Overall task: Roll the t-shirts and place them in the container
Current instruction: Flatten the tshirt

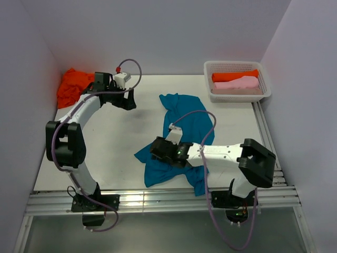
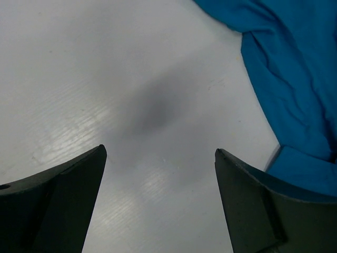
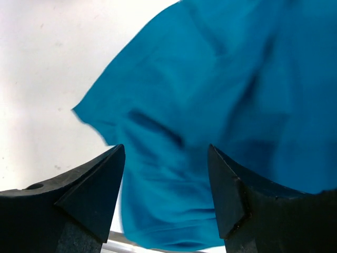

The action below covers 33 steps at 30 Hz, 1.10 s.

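Top external: crumpled teal-blue cloth t-shirt (image 1: 181,126) lies mid-table, bunched, not flat. Right gripper (image 1: 158,149) has jaws part open and empty, over the shirt's near-left corner; contact unclear. Left gripper (image 1: 129,101) is wide and empty, over bare table left of the shirt's far part. Likely step: grab and spread. Best to pinch one layer at the corner edge, with the claws pulling apart to clear creases before rolling. Smooth white table (image 1: 116,153) looks slippery. Crumpled bright orange shirt (image 1: 73,87) far left. White plastic lattice basket (image 1: 210,67) far right holds an orange roll (image 1: 234,76) and a pale pink roll (image 1: 237,84). Plain pale walls around.
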Each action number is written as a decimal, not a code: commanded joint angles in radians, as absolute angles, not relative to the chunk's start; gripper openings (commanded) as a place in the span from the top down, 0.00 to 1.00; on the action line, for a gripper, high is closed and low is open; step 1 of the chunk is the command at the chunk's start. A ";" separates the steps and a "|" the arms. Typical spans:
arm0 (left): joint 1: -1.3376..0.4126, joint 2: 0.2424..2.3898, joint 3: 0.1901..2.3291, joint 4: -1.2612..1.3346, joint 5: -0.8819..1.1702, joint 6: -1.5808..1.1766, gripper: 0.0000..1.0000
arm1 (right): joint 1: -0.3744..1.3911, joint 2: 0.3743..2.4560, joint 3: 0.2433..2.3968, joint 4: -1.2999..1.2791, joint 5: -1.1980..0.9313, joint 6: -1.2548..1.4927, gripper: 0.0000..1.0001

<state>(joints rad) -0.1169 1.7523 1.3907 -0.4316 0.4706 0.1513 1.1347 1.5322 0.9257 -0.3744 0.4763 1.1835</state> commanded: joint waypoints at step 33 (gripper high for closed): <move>-0.376 2.421 1.997 -0.235 0.448 -0.106 0.09 | 1.172 1.513 0.701 -0.396 0.535 1.577 0.46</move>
<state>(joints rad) -0.3653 2.4077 1.9373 -0.2871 0.4698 -0.0551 1.1774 1.5208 0.7380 -0.3782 0.5179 1.5536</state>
